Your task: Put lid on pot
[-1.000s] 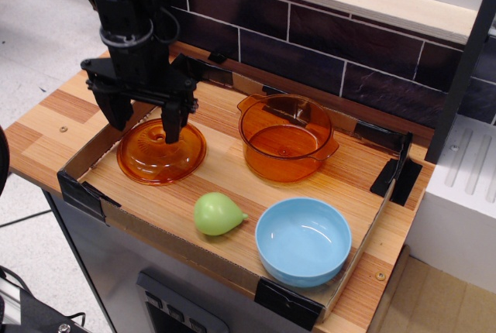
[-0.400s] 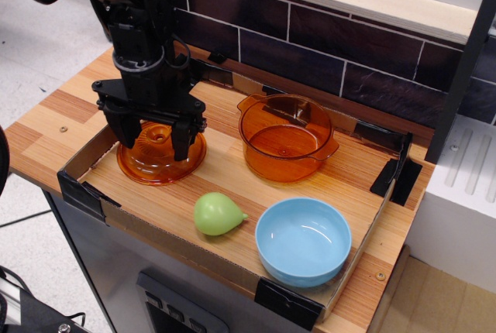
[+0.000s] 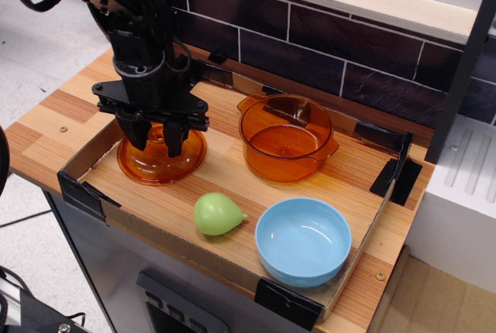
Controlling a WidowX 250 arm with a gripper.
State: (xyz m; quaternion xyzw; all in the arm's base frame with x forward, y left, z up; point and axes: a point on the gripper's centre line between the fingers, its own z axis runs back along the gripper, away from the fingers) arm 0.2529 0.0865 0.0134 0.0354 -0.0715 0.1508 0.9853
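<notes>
The orange translucent lid (image 3: 159, 164) lies flat on the wooden tray floor at the left. My black gripper (image 3: 157, 141) stands straight over its centre, its two fingers drawn in on either side of the raised ring knob and closed on it. The knob is mostly hidden between the fingers. The lid still rests on the wood. The orange translucent pot (image 3: 285, 138) with two small side handles stands open and empty to the right of the lid, about a third of a pot's width away.
A green pear-shaped object (image 3: 217, 214) lies in front of the lid. A light blue bowl (image 3: 303, 241) stands at the front right. A low cardboard rim with black corner clips (image 3: 80, 193) borders the tray. A dark tiled wall (image 3: 325, 31) runs behind.
My gripper has moved slightly right and down onto the lid's centre. Its fingers have drawn in from wide apart to close around the knob. The lid has not moved.
</notes>
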